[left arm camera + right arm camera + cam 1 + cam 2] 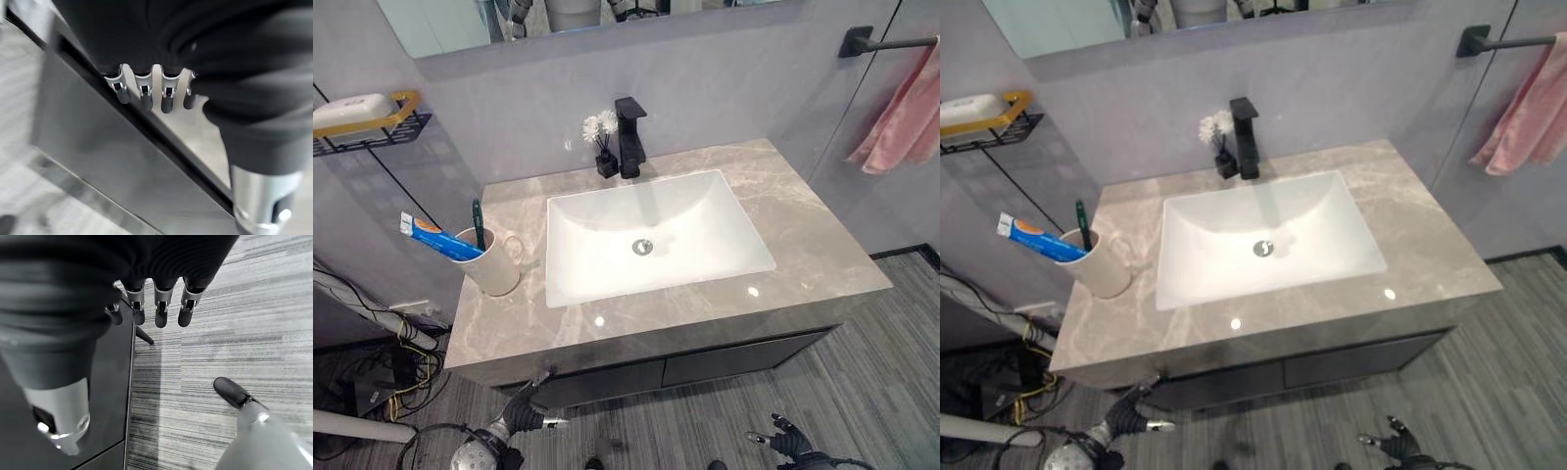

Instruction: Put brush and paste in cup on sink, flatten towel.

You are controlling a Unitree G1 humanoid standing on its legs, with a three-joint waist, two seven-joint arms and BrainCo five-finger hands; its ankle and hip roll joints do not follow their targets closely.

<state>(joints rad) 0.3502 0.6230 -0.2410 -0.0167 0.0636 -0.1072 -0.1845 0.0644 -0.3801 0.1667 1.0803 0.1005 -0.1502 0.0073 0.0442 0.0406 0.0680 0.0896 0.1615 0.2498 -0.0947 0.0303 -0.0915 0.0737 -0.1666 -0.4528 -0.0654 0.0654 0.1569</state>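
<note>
Both eye views look steeply down on the sink (646, 240); wrist views hang low.

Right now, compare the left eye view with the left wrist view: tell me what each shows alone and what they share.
Left eye alone: the cup on the counter holding the toothbrush and toothpaste, the basin, the faucet, the bunched pink towel on its bar, the right hand. Left wrist alone: nothing further. Shared: the left hand, empty, before the dark cabinet front.

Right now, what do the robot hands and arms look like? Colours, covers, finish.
Both match. The left robot hand has silver fingers with dark tips in a row, under a dark ribbed cover over the back of the hand and wrist, plus a silver-grey thumb set apart. The right robot hand has the same build: silver fingers, dark tips, dark ribbed cover. No markings are readable.
</note>
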